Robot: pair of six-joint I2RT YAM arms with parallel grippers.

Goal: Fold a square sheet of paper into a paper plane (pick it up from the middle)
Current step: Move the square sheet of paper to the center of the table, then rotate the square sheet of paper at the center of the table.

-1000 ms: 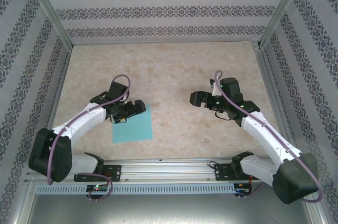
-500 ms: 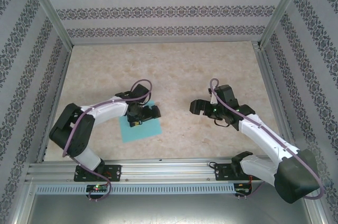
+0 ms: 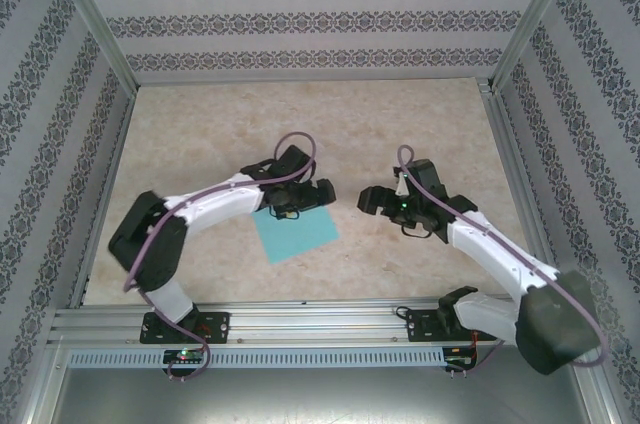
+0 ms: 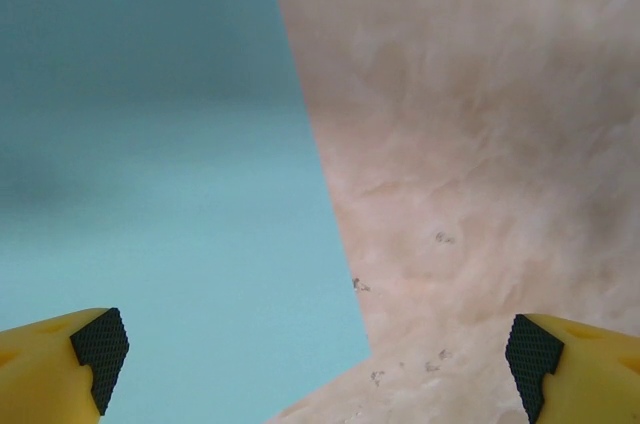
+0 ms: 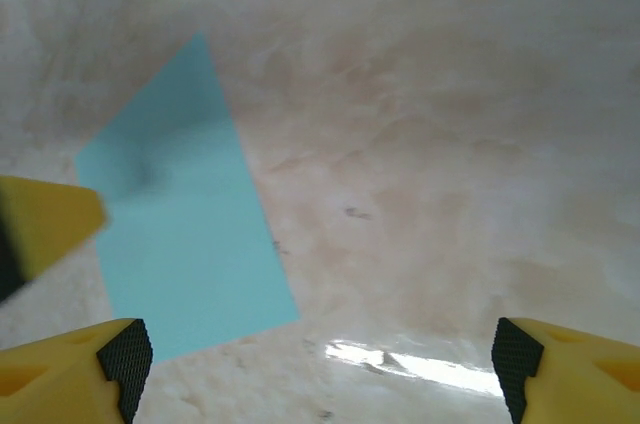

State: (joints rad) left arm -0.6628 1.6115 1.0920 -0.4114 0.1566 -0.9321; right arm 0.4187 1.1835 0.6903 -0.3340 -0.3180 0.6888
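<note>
L gripper [image 4: 315,354] open over sheet [image 4: 150,194] edge, R gripper [image 5: 315,359] open

We see a thin square sheet of turquoise paper [image 3: 298,236], matt and smooth, low in the top view. The beige marbled tabletop [image 3: 400,124] looks glossy, catching glare. Yellow plastic fingers [image 4: 40,369] carry black, finely textured pads [image 4: 100,344].
</note>
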